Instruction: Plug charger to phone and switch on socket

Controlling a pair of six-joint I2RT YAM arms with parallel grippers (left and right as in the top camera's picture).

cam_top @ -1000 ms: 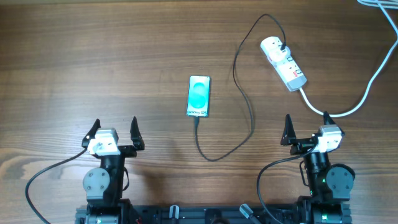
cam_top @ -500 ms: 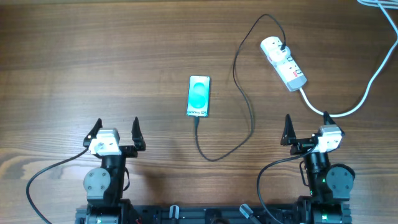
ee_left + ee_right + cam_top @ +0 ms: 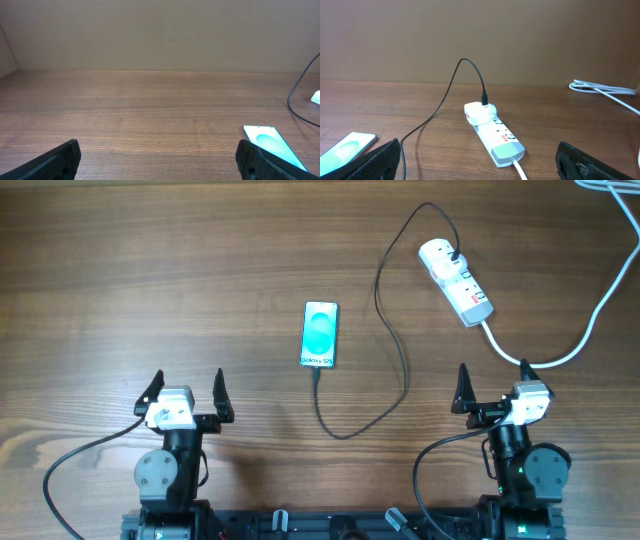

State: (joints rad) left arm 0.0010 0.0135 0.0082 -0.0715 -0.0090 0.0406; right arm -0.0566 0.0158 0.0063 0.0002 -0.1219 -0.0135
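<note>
Dark wood grain fills the table (image 3: 150, 260) as we find both arms parked at its near edge, the job seemingly part done. The phone (image 3: 320, 334) lies flat near the table's middle, screen up and showing teal, its white strip toward the near edge. The charger (image 3: 404, 370), a thin black cable, leaves that end of the phone in a loop toward the near edge. It then climbs toward the far edge and arcs down into the socket (image 3: 456, 281), which lies aslant toward the far right corner, its white cord (image 3: 598, 318) running off toward the right edge. From overhead we see the cable's tip touching the phone's end. Whether it is fully seated is too small to tell, though we judge the plugging step done or nearly so. The socket's red switch marks show in the right wrist view, but we cannot tell on from off; with no gripper near it, we judge the switching to be what is left. The left gripper (image 3: 186, 385) hangs at the near edge toward the left corner, fingers spread wide and holding nothing. The right gripper (image 3: 493, 380), at the near edge toward the right corner, likewise has its fingers spread and empty, well apart from the socket beyond it. We judge the right arm the better placed for that switch.
</note>
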